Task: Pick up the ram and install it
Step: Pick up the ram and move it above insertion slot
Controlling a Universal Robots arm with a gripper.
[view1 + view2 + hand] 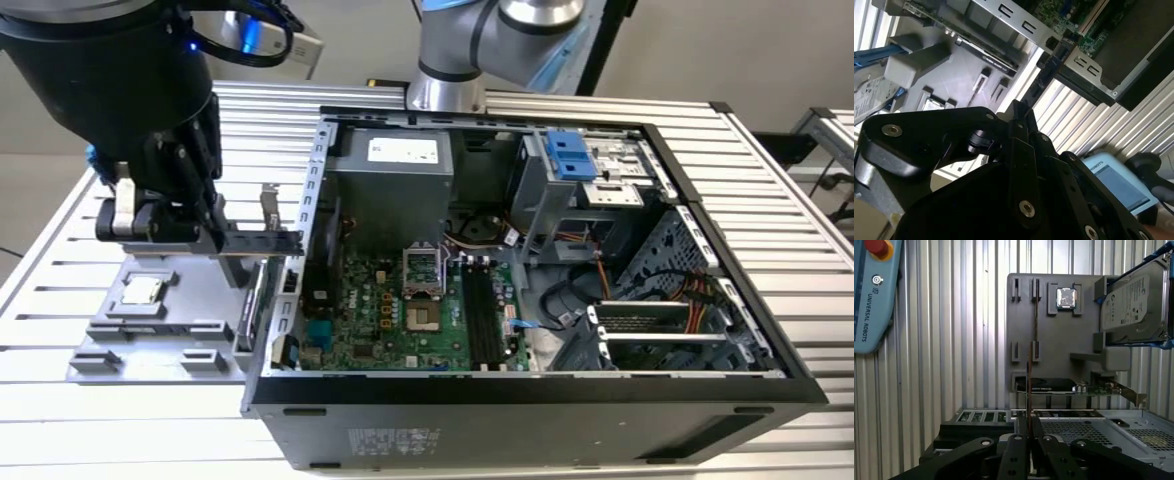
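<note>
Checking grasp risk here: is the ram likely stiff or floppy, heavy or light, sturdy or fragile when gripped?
In the first wrist view the ram runs as a straight thin strip out from the claw, so it is probably stiff. So slim a board is likely light. Seemingly pinched on its flat faces, it could pivot if bumped and is probably fragile.

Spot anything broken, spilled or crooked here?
Nothing looks damaged or spilled. The case lies on its side with its panel off, and the end effector grips the ram edge-on over the tray.
</note>
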